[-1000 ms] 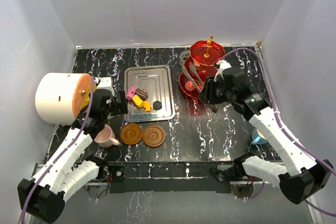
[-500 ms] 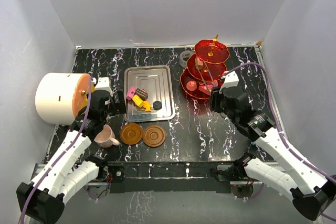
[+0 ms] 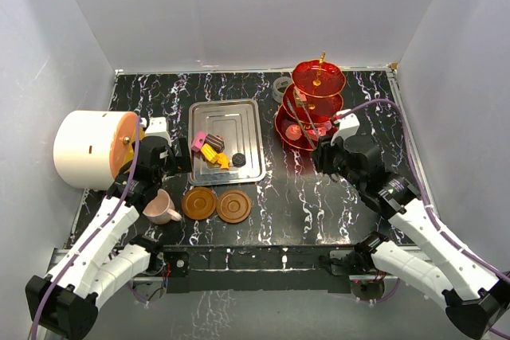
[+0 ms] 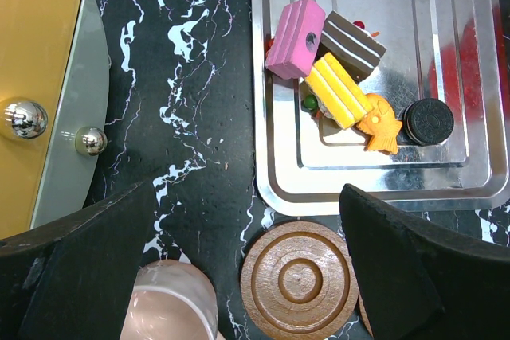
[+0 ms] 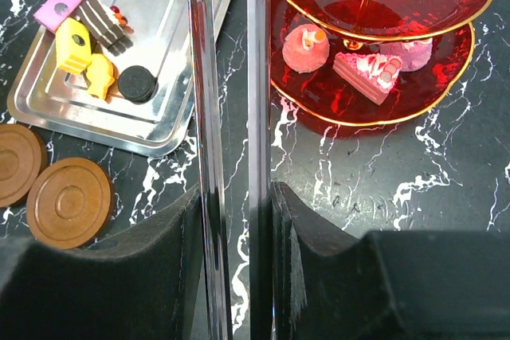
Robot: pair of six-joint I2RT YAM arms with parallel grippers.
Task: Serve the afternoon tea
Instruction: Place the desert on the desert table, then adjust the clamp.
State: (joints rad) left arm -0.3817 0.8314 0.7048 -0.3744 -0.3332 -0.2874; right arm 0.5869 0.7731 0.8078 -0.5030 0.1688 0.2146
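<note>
I count 5 sweets [image 4: 339,89] on 1 steel tray [image 4: 414,5], plus 3 more on the btm tier of 1 stand [image 5: 446,85], 3 tiers total. Also 2 brown saucers [image 5: 69,201], 1 pink cup [image 4: 171,300], 1 white drum [image 3: 84,149], 1 pr of my tongs [image 5: 207,117].

The left arm [image 3: 103,228] reaches forward, bent, its jaws wide apart and empty, while the right arm [image 3: 414,212] stretches forward, its jaws nipping slim silver metal tongs [image 5: 255,117].

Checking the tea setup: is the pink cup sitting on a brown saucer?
No, the pink cup stands on the black table beside the brown saucer, apart from it.
</note>
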